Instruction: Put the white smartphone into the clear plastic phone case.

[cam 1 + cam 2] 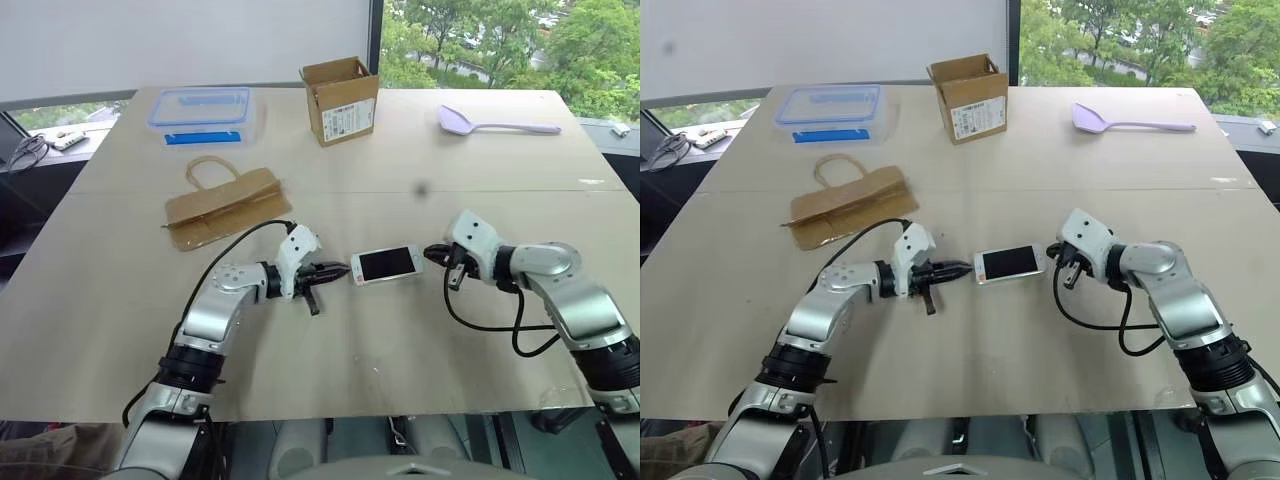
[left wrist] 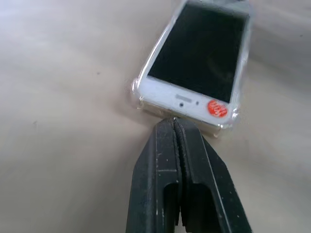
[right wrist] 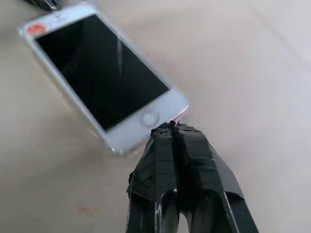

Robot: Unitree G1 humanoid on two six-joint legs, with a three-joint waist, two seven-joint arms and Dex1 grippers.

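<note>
The white smartphone (image 1: 385, 264) lies screen up in the middle of the table, between my two grippers. In the left wrist view a thin clear plastic phone case (image 2: 221, 127) rims the phone's (image 2: 199, 53) end that carries an orange sticker; the phone seems to sit in it. My left gripper (image 1: 340, 270) is shut, its tips (image 2: 174, 121) against that end. My right gripper (image 1: 430, 253) is shut too, with its tip (image 3: 167, 127) at the corner of the home-button end of the phone (image 3: 102, 73). Neither holds anything.
A flat brown paper bag (image 1: 225, 208) lies behind my left arm. At the back stand a clear food box with a blue lid (image 1: 200, 112) and an open cardboard box (image 1: 340, 100). A purple spoon (image 1: 495, 123) lies at the back right.
</note>
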